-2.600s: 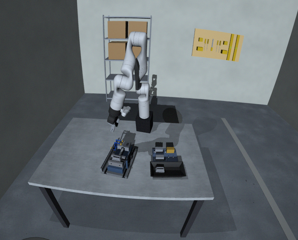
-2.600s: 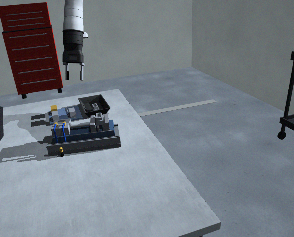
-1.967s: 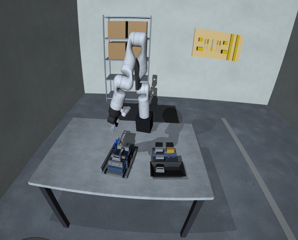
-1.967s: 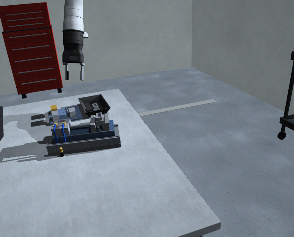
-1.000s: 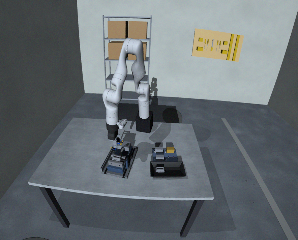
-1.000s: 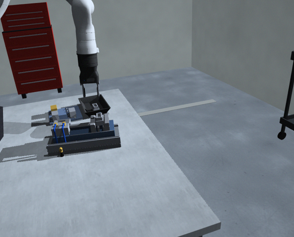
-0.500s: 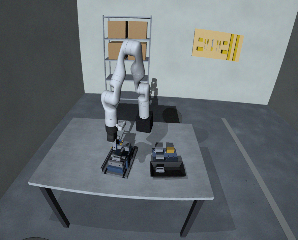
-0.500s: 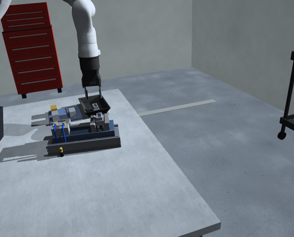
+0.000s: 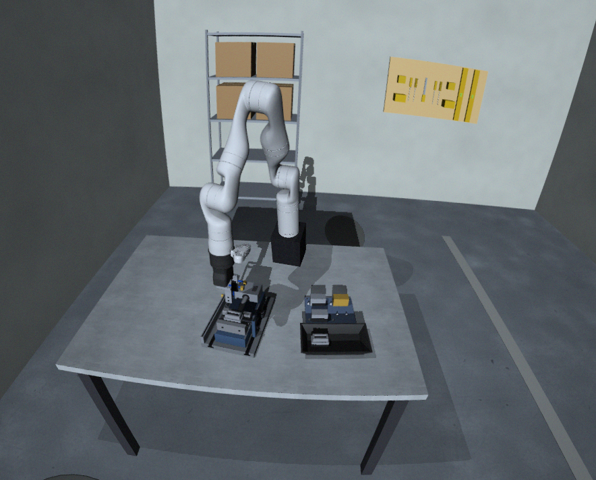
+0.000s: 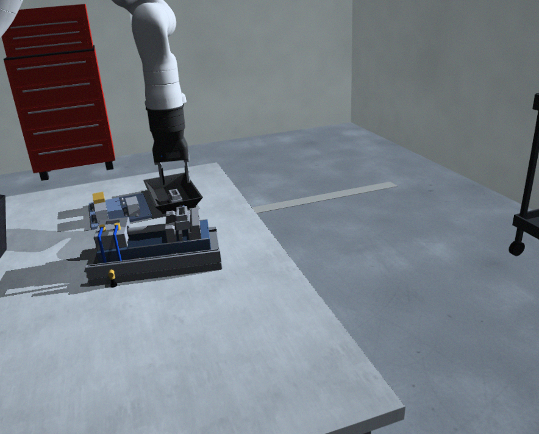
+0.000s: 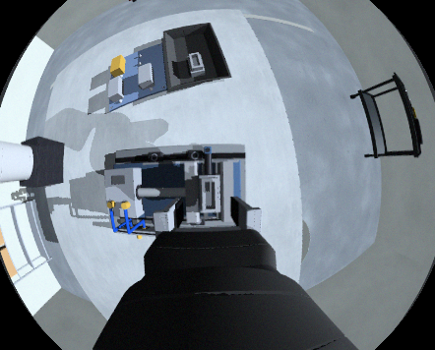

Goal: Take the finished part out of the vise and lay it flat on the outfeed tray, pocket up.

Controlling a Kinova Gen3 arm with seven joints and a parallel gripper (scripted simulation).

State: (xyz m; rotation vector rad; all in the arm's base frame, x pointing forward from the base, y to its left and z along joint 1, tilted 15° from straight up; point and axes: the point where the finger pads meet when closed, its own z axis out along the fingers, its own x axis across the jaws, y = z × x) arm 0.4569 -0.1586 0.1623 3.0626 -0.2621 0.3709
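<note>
The finished part is a small grey block with a rectangular pocket facing up. It sits between the jaws of the vise. My gripper is open and empty, pointing down above the vise. In the wrist view its fingers stand left and right of the part's near end, still higher than the part. The black outfeed tray has sloping walls. Another grey part lies in it, pocket up.
A dark post with a blue top stands beside the part's far end. Blue hoses rise at the vise's cylinder end. A blue plate with grey blocks and a yellow block adjoins the tray.
</note>
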